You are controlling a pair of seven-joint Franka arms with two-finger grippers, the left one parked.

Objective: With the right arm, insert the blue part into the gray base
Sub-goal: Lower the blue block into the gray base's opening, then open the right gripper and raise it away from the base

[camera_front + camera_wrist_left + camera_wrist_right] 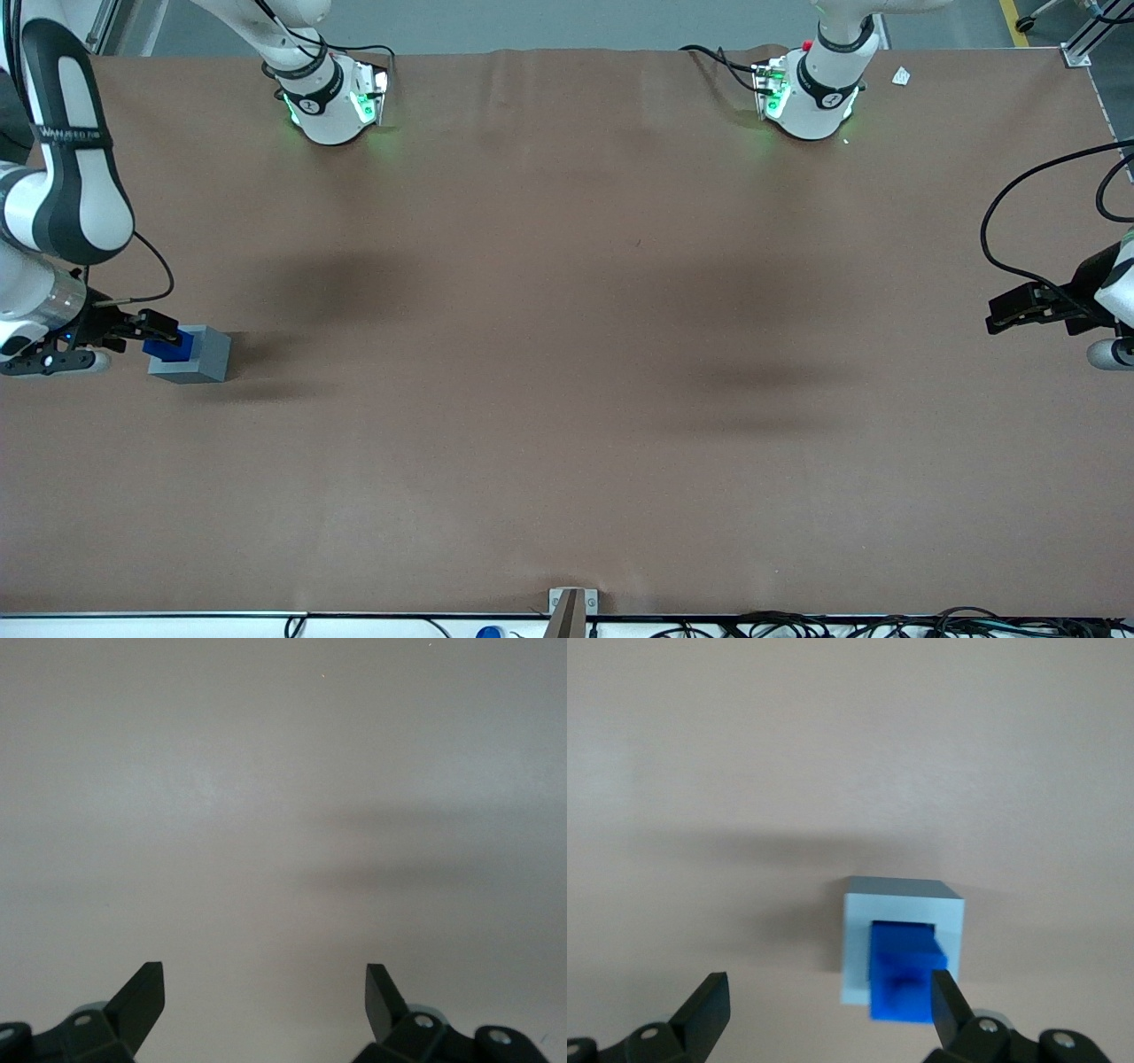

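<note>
Right arm: the white jointed robot arm with broad black bands [62, 151] bends down at the working arm's end of the desk, its silver wrist ring low and its forearm reaching sideways toward the light-gray plastic cube base [197, 356].
Claw: the black two-finger claw [159, 330] sits just beside the gray base, at the height of the cube's top; in the right wrist view its fingers [709, 1005] are spread wide, one fingertip overlapping the edge of the blue part, though contact cannot be told.
Blue part: the small bright-blue plastic block [904, 979] stands in the square recess of the gray base [904, 904], rising above the rim.
Gray base: rests on the brown cloth-covered desk [567, 399], close to that desk's edge at the working arm's end.
Open room: from the gray base toward the parked arm's end, bare brown desk runs wide, crossed only by soft shadows.
</note>
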